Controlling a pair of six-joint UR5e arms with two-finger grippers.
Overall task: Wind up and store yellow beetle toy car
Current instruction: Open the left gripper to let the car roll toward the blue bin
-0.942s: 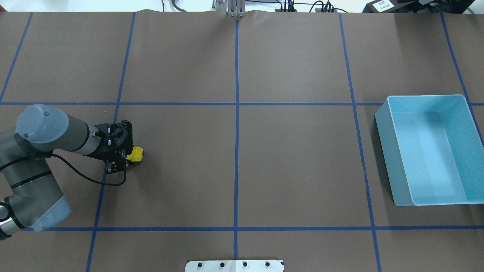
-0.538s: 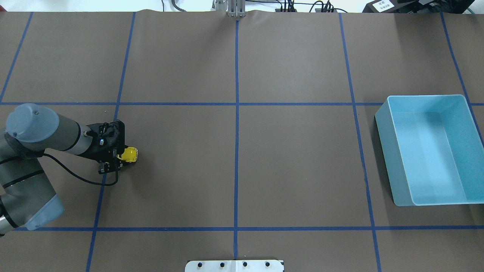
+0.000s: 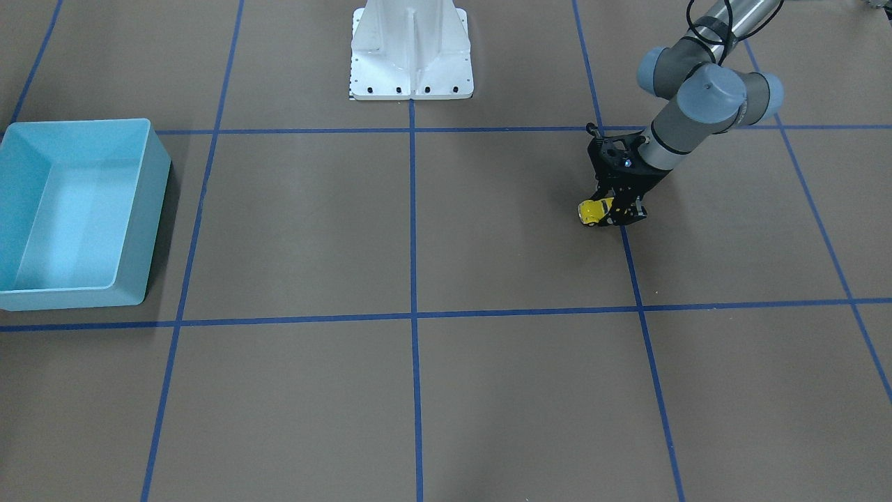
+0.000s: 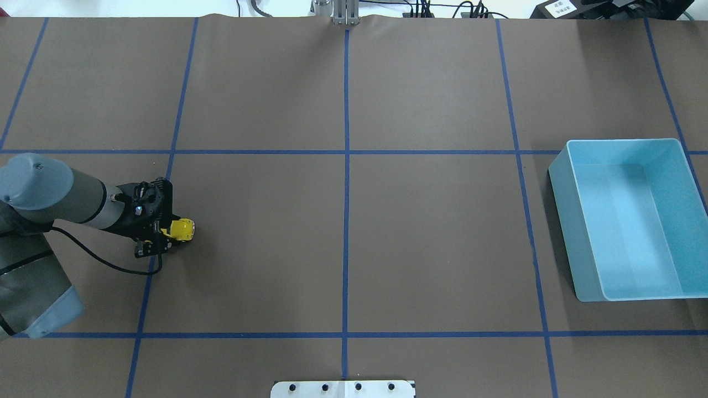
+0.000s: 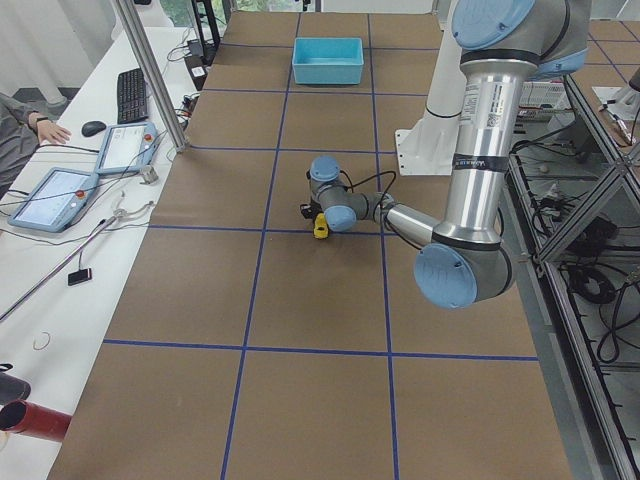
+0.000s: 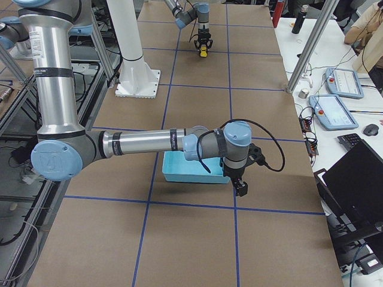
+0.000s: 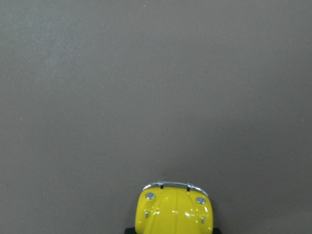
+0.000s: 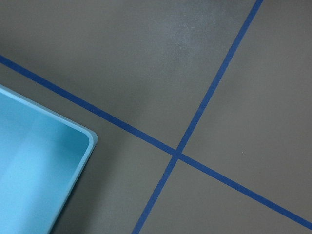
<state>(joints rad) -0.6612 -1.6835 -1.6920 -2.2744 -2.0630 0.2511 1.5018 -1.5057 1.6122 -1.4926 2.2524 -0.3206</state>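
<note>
The yellow beetle toy car (image 4: pixel 182 229) rests with its wheels on the brown table at the left side, nose pointing toward the table's middle. My left gripper (image 4: pixel 164 234) is shut on the car's rear half, low over the table. The front-facing view has the car (image 3: pixel 592 210) sticking out of the black fingers (image 3: pixel 622 209). Only the car's nose and silvery bumper (image 7: pixel 174 209) show in the left wrist view. My right gripper (image 6: pixel 240 183) hangs beside the blue bin (image 6: pixel 179 171); it shows only in the right side view, so I cannot tell its state.
The blue bin (image 4: pixel 560 221) stands at the far right with nothing visible in it; its corner (image 8: pixel 58 161) shows in the right wrist view. Blue tape lines grid the table. The white arm mount (image 3: pixel 411 56) is at the robot's edge. Tablets and a person's hand (image 5: pixel 52 130) are off the table.
My left gripper has slid to the left along the table with the car held in it, less than one car length in all. The bin has not moved.
</note>
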